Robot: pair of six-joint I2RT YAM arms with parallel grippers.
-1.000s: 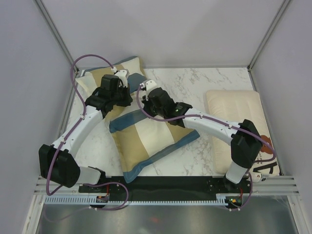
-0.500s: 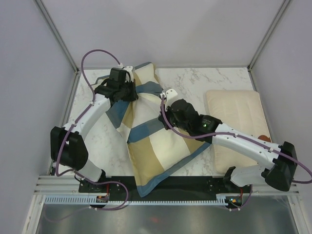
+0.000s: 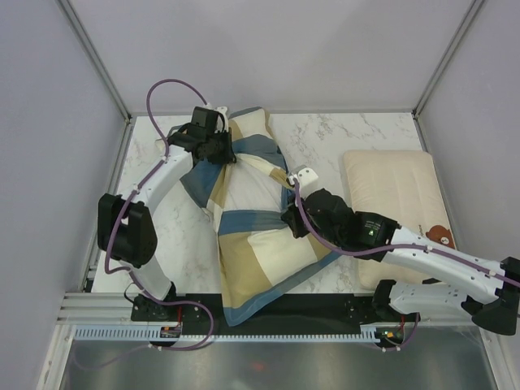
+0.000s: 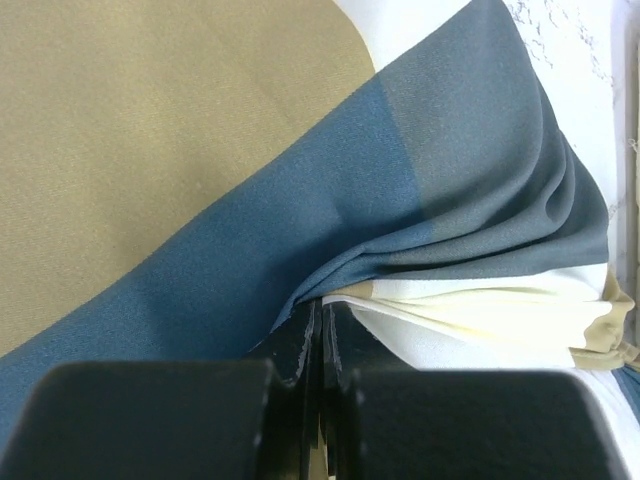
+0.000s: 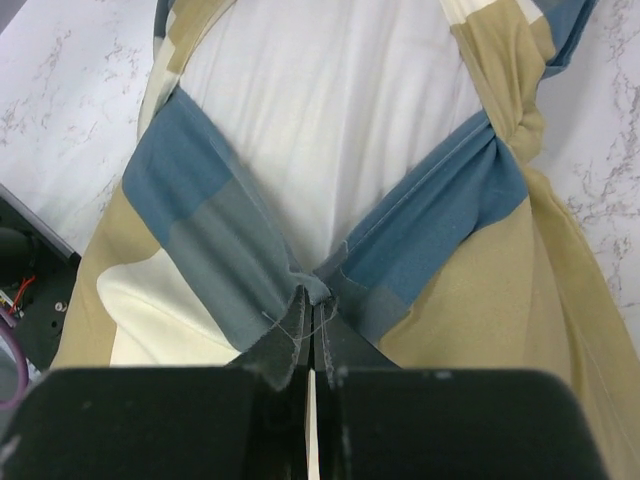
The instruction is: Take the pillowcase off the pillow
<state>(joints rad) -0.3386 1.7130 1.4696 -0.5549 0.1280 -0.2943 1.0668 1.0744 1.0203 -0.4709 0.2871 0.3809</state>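
Observation:
The pillowcase, in steel blue, tan and cream blocks, lies bunched down the middle of the marble table. Its opening is pulled apart, and the off-white pillow shows bare inside it. At the far end my left gripper is shut on a fold of the pillowcase; the closed fingertips pinch blue and cream cloth. My right gripper is shut on the blue hem of the pillowcase at the opening's near right side. The pillow lies just beyond those fingertips.
A flatter cream pillow with a brown bear print lies along the table's right side, under my right forearm. The black base rail runs along the near edge, with the pillowcase's lower corner draped over it. Grey walls and frame posts enclose the table.
My left gripper carried its fold toward the far edge. My right gripper drew its hem near and to the right. The pillowcase turned lengthwise and its opening spread, baring the pillow.

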